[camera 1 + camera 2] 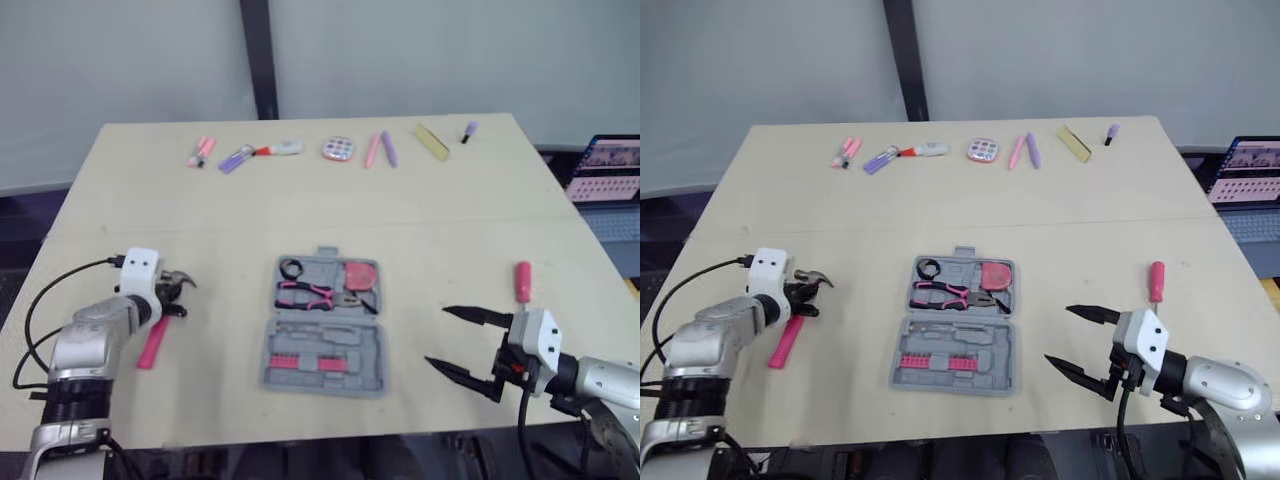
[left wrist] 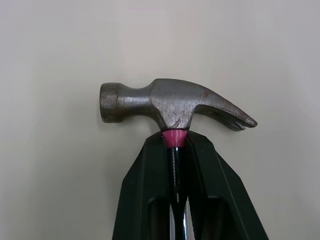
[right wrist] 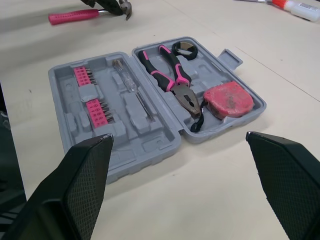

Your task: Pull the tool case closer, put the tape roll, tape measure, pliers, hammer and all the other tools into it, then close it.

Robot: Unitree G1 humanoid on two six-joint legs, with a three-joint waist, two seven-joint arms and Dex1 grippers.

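Head views: I am watching the left gripper (image 1: 172,290) clamping the hammer (image 1: 153,343) just under its head. The pink handle is trailing back toward the near left of the table (image 1: 300,200). The tool case (image 1: 325,340) is lying open at the near middle. The right gripper (image 1: 437,336) is hanging just right of it, fingers wide apart. A pink-handled screwdriver (image 1: 522,281) is lying beyond that gripper.

Left wrist view: the black fingers (image 2: 145,200) are pinching the neck close to the steel head. Gripped so high, I am expecting the long handle to swing on the way over and clip the case wall.

Right wrist view: the pliers (image 3: 175,80), tape measure (image 3: 227,100) and tape roll (image 3: 184,49) are sitting in their recesses. A swinging handle could knock them loose.

Room: bare table is lying between the hammer and the case. The case is sitting close to the near edge, so a shove could be pushing it off.
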